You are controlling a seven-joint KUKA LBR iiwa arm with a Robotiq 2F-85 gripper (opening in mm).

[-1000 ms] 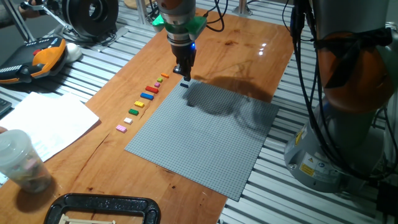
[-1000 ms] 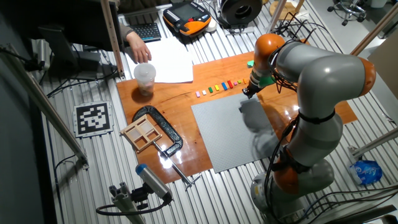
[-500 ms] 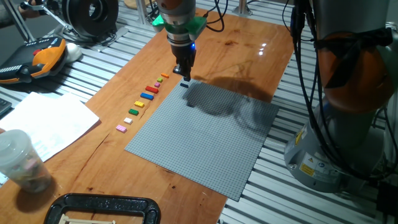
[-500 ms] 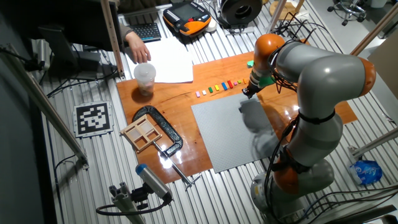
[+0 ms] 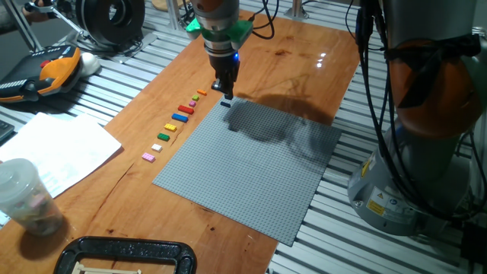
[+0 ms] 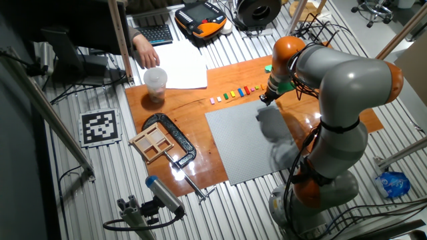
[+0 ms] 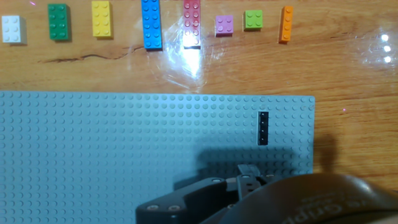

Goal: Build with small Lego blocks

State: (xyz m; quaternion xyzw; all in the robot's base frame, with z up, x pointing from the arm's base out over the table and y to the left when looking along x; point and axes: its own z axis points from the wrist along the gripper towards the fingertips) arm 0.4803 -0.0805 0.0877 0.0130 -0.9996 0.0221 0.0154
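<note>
A row of small Lego blocks lies on the wooden table beside the grey baseplate (image 5: 251, 164). In the hand view they run white (image 7: 12, 29), green (image 7: 58, 22), yellow (image 7: 101, 18), blue (image 7: 151, 23), red (image 7: 192, 23), pink (image 7: 224, 25), light green (image 7: 252, 20), orange (image 7: 286, 23). A pink block (image 5: 148, 157) ends the row in one fixed view. A black block (image 7: 263, 128) sits on the baseplate near its corner (image 5: 226, 104). My gripper (image 5: 225, 90) hovers just above that corner, fingers together and holding nothing; it also shows in the hand view (image 7: 249, 177) and the other fixed view (image 6: 265, 99).
White paper (image 5: 53, 148) and a plastic cup (image 5: 23, 198) lie at the left. A black clamp (image 5: 125, 255) is at the front edge. The robot's base (image 5: 426, 152) stands right of the table. A teach pendant (image 5: 46, 72) lies at the far left.
</note>
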